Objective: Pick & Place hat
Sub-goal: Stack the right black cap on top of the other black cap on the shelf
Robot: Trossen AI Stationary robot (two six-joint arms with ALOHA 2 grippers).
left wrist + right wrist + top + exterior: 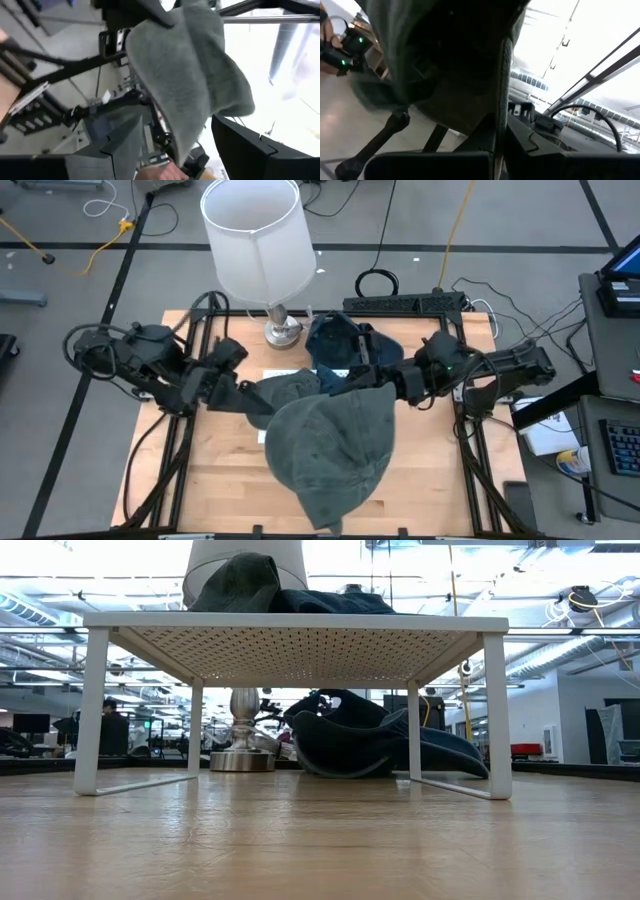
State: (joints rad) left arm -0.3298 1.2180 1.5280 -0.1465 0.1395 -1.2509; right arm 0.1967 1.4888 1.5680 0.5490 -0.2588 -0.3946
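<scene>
A grey-green hat (330, 445) hangs spread out high over the table's middle, between my two arms. My right gripper (385, 387) reaches in from the table's right and is shut on it. My left gripper (262, 402) comes from the left and stands open. In the left wrist view a grey fold of the hat (190, 85) hangs between its two fingers. The low view shows a grey-green shape (240, 585) above the white rack's top (300, 622). My right gripper pinches the hat's stitched edge (504, 100) between its two shut fingers, coming from the table's right and slanting upward. The hat is lifted clear of the table and spreads toward the near edge. My left gripper has the grey fold between its open fingers (115, 150); whether they touch it I cannot tell.
A lamp with a white shade (255, 235) stands on its metal base (283, 332) at the far edge. A dark blue hat (340, 345) lies beside it, seen under the rack in the low view (380, 745). A black power strip (405, 302) lies behind the table.
</scene>
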